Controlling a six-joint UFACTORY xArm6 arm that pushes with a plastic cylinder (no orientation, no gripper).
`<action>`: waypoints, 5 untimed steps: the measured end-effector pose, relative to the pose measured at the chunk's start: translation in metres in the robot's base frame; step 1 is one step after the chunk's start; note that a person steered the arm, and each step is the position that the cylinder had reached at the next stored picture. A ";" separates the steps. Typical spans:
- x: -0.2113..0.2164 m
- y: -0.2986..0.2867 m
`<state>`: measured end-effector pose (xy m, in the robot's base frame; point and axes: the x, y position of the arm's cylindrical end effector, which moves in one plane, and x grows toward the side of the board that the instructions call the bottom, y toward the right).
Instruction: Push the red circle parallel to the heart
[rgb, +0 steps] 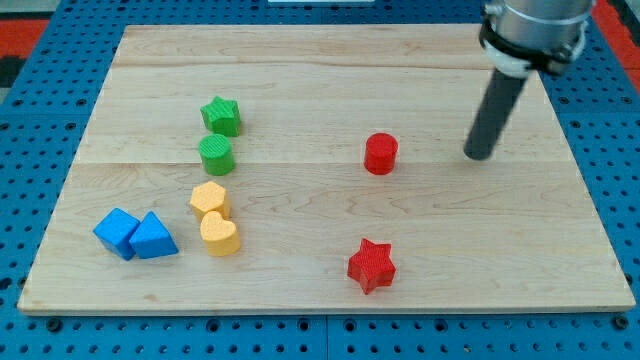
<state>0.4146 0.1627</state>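
nearest the view's bottom sits the red star (371, 265), with the blue cube (116, 232) touching the blue triangle (152, 238) at the left. the yellow heart (219, 236) touches a yellow block (210, 199) whose shape is hard to make out. farther up, the green cylinder (216, 155) and green star (221, 115). the red circle (380, 154) stands mid-board; my tip (479, 155) rests to its right, apart. there are no jaws, only a bare rod holding nothing, its top cut off by the frame.
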 end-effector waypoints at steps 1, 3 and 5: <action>0.003 -0.072; 0.051 -0.073; -0.007 -0.044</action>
<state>0.4074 0.1189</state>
